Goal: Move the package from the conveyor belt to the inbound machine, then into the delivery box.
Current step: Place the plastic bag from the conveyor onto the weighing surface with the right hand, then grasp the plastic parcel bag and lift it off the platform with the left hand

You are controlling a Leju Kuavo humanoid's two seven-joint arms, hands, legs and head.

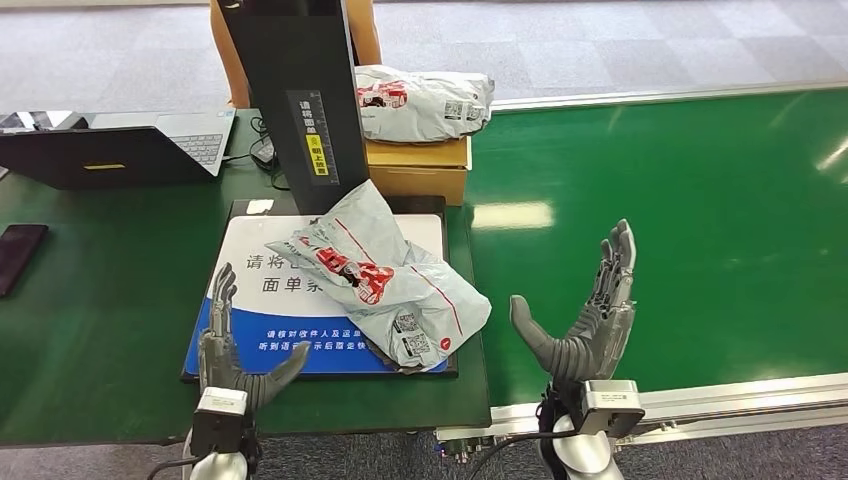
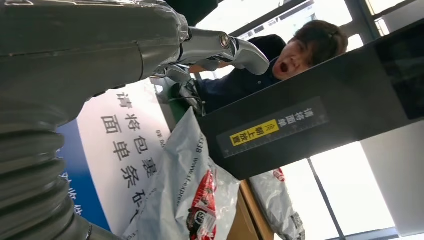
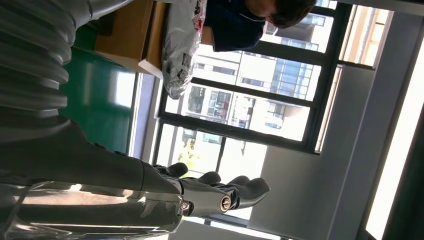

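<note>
We find the package (image 1: 385, 283), a grey mailer with red print, lying crumpled on the machine's white and blue mat (image 1: 250, 290), its far end touching the foot of the black scanner column (image 1: 300, 90). Neither robot hand touches it. The left robot hand (image 1: 235, 345) stands at the near left corner of the mat, fingers spread and upright, holding nothing. The right robot hand (image 1: 585, 320) stands over the near edge of the green belt (image 1: 700, 220), just right of the package, likewise spread open and empty, palm turned toward the package. Behind the column a second grey mailer (image 1: 425, 100) rests on a cardboard box (image 1: 420, 168). On the green surface (image 1: 90, 290) to the left we note an open laptop (image 1: 120, 150) and a dark phone (image 1: 18, 255). A person (image 2: 300, 55) stands behind the machine.
</note>
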